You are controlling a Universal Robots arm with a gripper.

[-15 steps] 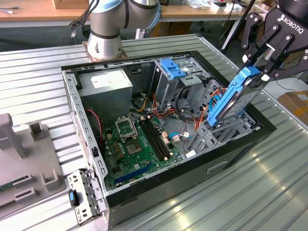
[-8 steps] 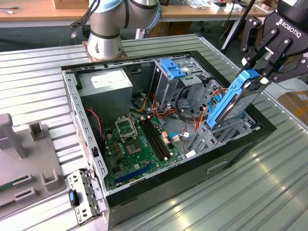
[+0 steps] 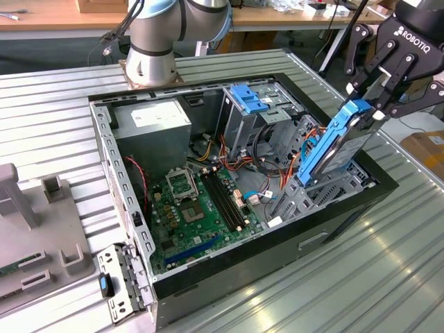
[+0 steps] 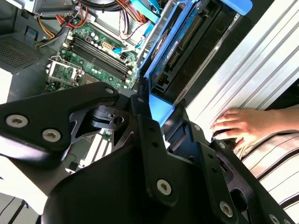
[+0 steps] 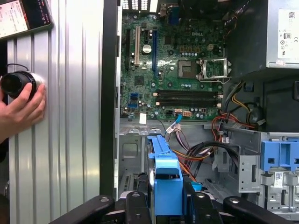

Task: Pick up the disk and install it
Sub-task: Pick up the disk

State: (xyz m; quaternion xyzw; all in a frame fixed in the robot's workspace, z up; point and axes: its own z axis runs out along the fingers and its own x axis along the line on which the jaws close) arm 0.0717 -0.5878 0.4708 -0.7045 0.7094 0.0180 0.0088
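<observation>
Holding: my gripper point(image 3: 374, 97) has its fingers closed on the upper end of the disk point(image 3: 338, 142), pinching it across its blue rails.
Disk position: it stands on end, tilted, at the exterior view's right side of the open computer case point(image 3: 104, 159). Its lower end is at the mouth of the grey drive bay point(image 3: 316, 198); I cannot tell whether it touches the bay yet.
Step in hand: seating the disk in that bay, by my reading.
Doing it well: I'd line both rails up square with the bay's guides and go in slowly. The orange and black cables point(image 3: 267, 156) sit just beside the bay, so I'd make sure none gets trapped.
Watch-out: a person's hand point(image 4: 236, 123) rests on the ribbed surface point(image 3: 388, 277) near the case, and I want it well apart from my arm.
Materials: the disk is a flat, dark, hard slab framed in bright blue plastic with tabbed ends. The bay looks like thin stamped grey metal with sharp edges. The surface is shiny ribbed metal sheet.
</observation>
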